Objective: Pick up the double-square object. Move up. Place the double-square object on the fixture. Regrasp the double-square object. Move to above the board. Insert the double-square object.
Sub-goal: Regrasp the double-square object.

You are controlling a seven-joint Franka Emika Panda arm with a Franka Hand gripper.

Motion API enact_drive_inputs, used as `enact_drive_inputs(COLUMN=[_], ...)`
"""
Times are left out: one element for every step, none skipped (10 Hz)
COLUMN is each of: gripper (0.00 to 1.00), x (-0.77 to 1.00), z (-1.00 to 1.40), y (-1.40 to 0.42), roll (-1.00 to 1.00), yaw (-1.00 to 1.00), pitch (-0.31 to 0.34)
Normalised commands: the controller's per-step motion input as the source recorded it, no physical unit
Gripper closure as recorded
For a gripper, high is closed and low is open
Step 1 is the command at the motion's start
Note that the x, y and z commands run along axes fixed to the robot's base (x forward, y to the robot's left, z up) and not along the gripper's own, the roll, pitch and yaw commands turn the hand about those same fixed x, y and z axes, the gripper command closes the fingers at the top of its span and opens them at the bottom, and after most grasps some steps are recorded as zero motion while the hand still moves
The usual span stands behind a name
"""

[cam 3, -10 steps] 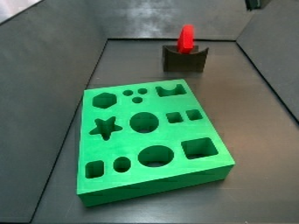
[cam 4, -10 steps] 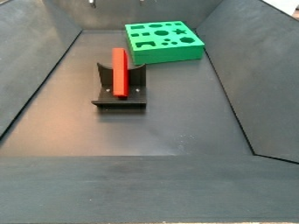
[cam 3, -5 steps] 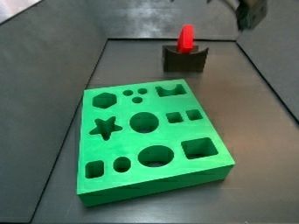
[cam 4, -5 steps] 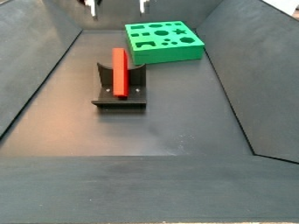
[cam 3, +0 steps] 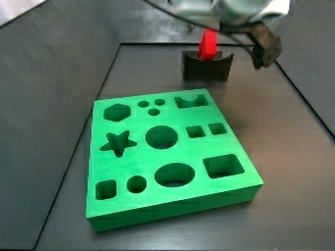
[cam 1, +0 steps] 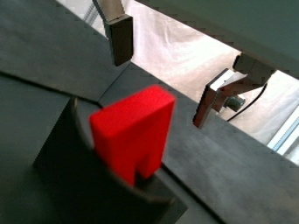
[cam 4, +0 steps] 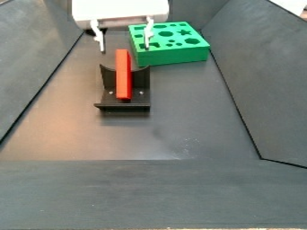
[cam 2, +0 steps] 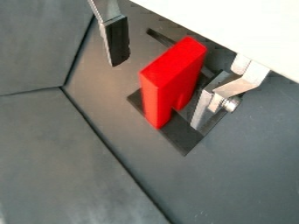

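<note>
The red double-square object (cam 3: 209, 42) (cam 4: 121, 72) stands upright in the notch of the dark fixture (cam 3: 207, 69) (cam 4: 124, 101) near the back wall. My gripper (cam 3: 233, 37) (cam 4: 122, 40) hangs open just above it, one finger on each side, touching nothing. In both wrist views the double-square object (cam 1: 131, 131) (cam 2: 173, 79) sits between the spread fingers (cam 1: 121, 39) (cam 2: 117, 39), on the fixture (cam 1: 65, 153) (cam 2: 184, 138). The green board (cam 3: 167, 155) (cam 4: 168, 42) with its shaped holes lies flat on the floor apart from the fixture.
Dark sloped walls (cam 4: 36, 81) (cam 3: 295, 88) close in the floor on all sides. The fixture stands near one wall, with the board beside it in a side view (cam 4: 180, 54).
The gripper has come down into view from above and now hangs above the red piece. The piece, fixture and board have not moved.
</note>
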Motion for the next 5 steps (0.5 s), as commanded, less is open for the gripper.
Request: enact_drive_inputs(gripper=[0.0,0.0,0.0,0.0,0.0], x=[0.1,0.1,0.09,0.08,0.07], z=[-1.0,-0.96,-0.8,-0.65,-0.44], y=[0.04,0.03,0.02,0.02,0.01], roll=[0.06,0.06,0.06,0.06,0.05], yaw=[0.04,0.01,-0.01,-0.02,-0.02], pitch=[-0.094,-0.089,-0.082,-0.073,-0.052])
